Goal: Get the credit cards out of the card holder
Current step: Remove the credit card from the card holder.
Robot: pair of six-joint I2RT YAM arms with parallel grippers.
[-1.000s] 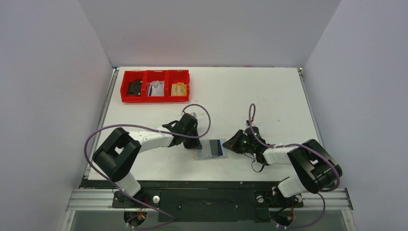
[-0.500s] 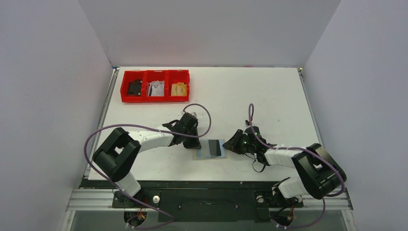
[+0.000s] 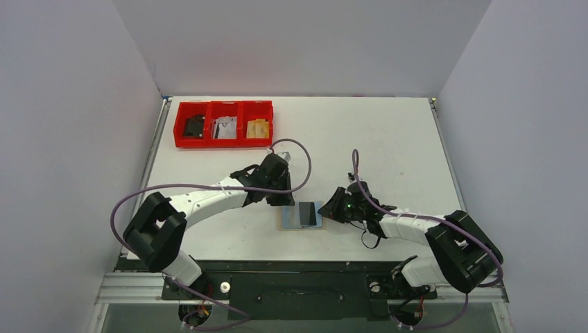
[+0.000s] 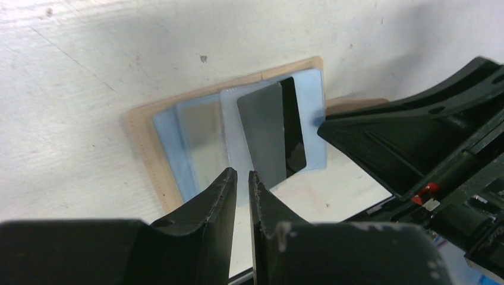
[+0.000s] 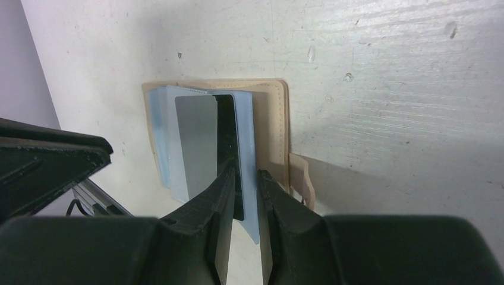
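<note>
Right wrist view: our right gripper [image 5: 242, 178] straddles the dark card [image 5: 227, 136], jaws a slit apart; we cannot tell if they pinch it. Credit cards [image 5: 196, 142] sit fanned in the open card holder [image 5: 270, 119]; our left gripper [image 4: 242, 178], jaws barely parted, likely waits to brace it.

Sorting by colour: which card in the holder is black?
The black card, a strip showing beside the grey card on the side nearest the right tool. The others are grey or pale blue.
</note>
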